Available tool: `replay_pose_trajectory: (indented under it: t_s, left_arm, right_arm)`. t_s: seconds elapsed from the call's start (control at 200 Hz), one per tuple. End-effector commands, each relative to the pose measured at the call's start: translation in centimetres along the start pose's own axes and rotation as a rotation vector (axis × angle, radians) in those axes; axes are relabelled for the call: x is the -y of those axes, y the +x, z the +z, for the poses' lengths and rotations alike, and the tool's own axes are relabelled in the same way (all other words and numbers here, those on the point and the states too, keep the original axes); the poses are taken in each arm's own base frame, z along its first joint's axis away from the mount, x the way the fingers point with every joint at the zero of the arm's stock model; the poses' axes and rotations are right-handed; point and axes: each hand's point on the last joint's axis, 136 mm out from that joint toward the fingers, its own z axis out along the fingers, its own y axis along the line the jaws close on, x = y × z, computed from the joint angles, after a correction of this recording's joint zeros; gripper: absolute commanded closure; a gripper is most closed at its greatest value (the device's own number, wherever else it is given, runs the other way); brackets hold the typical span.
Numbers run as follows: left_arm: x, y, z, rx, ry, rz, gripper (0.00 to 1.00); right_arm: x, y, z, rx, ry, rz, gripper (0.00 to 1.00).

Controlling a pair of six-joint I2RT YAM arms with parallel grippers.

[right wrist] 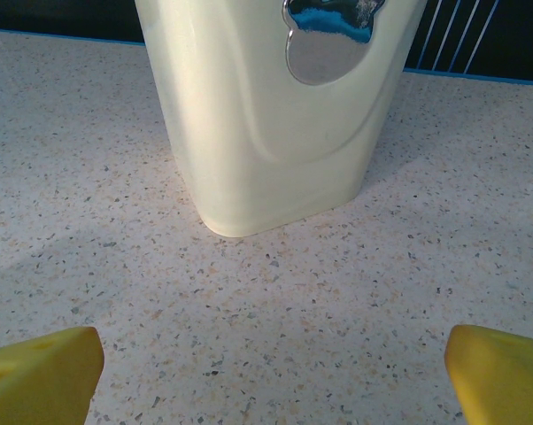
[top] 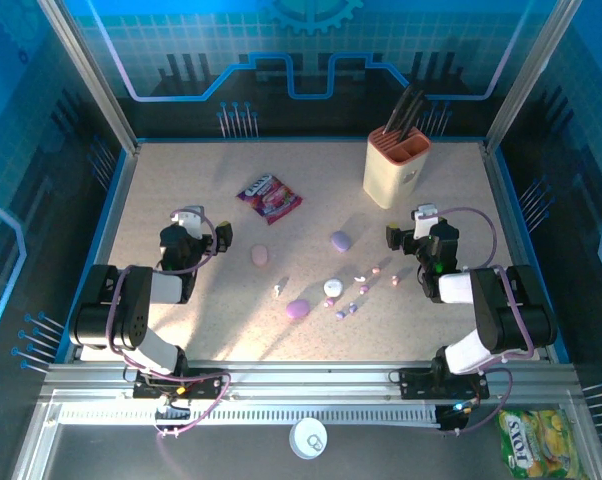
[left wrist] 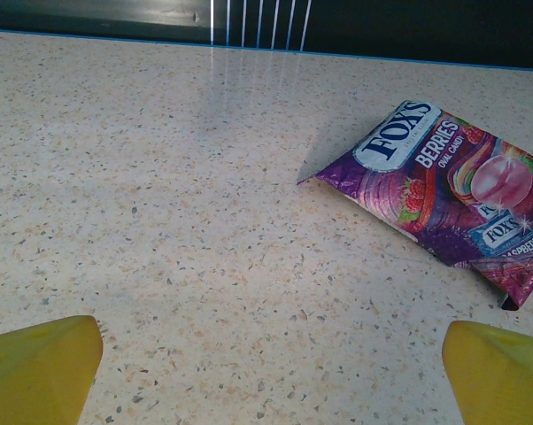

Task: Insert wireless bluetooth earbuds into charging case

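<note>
Looking down from above, I saw a speckled beige stone-look surface (top: 181, 170) with an arm at each side. The left fingers (top: 188, 216) were spread wide over a bare patch on the left and gripped nothing. The right fingers (top: 425, 216) were spread just as wide and also empty, close to the near side of a cream plastic knife block with an orange top (top: 393, 175).

The tiny pink, lilac and white plastic earbuds (top: 361, 280) lay loose and scattered on the surface between the two arms, closer to the right arm and well apart from both sets of fingers. A small white oval case (top: 333, 288) and a purple oval case (top: 298, 308) sat among them. A pink oval case (top: 260, 256) and a lilac oval case (top: 340, 240) lay a little farther back. I could not tell whether any case was open. A purple foil candy packet (top: 269, 196) lay flat beyond the pink one.

In the left wrist view, the yellow tips of the left fingers (left wrist: 36, 367) sat in the bottom corners with only bare surface between them. The candy packet (left wrist: 444, 190), printed FOXS BERRIES, lay ahead and to the right.

In the right wrist view, the yellow tips of the right fingers (right wrist: 501, 372) were equally far apart. The knife block (right wrist: 266, 133) stood upright straight ahead, with a shiny silver patch on its face.
</note>
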Motion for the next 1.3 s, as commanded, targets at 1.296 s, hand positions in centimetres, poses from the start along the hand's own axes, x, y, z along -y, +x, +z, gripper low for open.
replay_pose_trajectory:
  t_s: [1.296]
  left_arm:
    - [11.2, 0.4, -7.0, -0.489, -0.079, -0.108, 0.01]
  right_arm:
    - [-22.2, -3.9, -10.0, -0.228, -0.622, 0.076, 0.00]
